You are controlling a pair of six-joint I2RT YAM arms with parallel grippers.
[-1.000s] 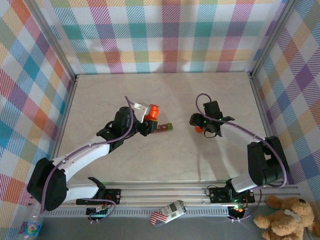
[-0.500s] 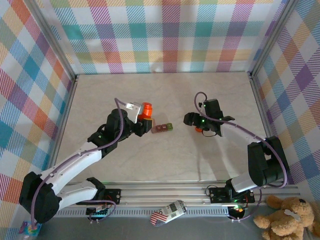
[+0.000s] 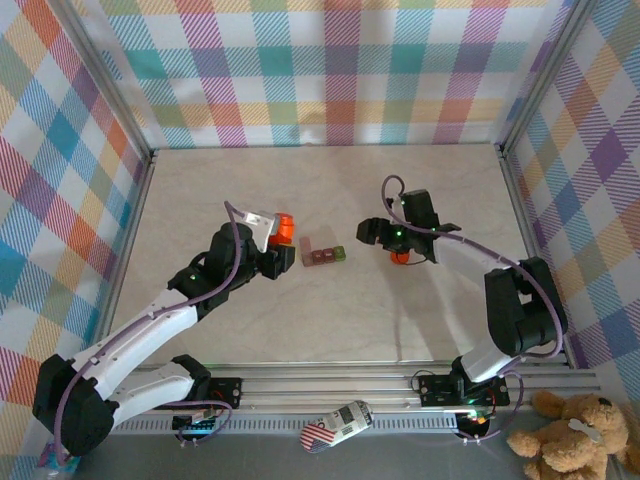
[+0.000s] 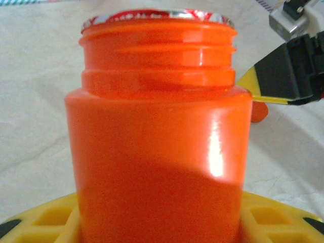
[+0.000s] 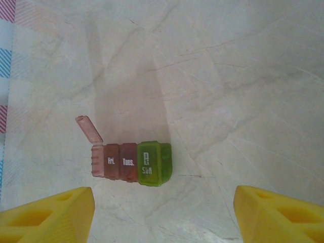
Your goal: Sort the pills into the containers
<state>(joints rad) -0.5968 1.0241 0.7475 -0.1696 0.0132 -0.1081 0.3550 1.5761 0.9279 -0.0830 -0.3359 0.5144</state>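
Note:
The containers (image 3: 323,255) lie mid-table: a short red-brown strip with a green end compartment (image 5: 154,163). The lid (image 5: 88,129) at the strip's left end stands open. No pills can be made out. My left gripper (image 3: 277,234) is shut on an uncapped orange bottle (image 3: 284,227), just left of the strip. That bottle (image 4: 159,136) rises between my yellow fingers (image 4: 48,220). My right gripper (image 3: 372,232) hovers right of the strip, open and empty. Its fingertips (image 5: 48,212) flank bare table below the strip, around the gripper's midpoint (image 5: 162,217).
A small orange piece (image 3: 400,257) lies on the table under my right wrist, and shows beside the bottle (image 4: 258,111). Plaid walls and aluminium posts (image 3: 135,200) fence the table. A teddy bear (image 3: 570,440) sits outside the near right corner.
My left arm has drawn the orange bottle a little leftward, away from the strip. My right gripper has moved left towards the strip and narrowed slightly.

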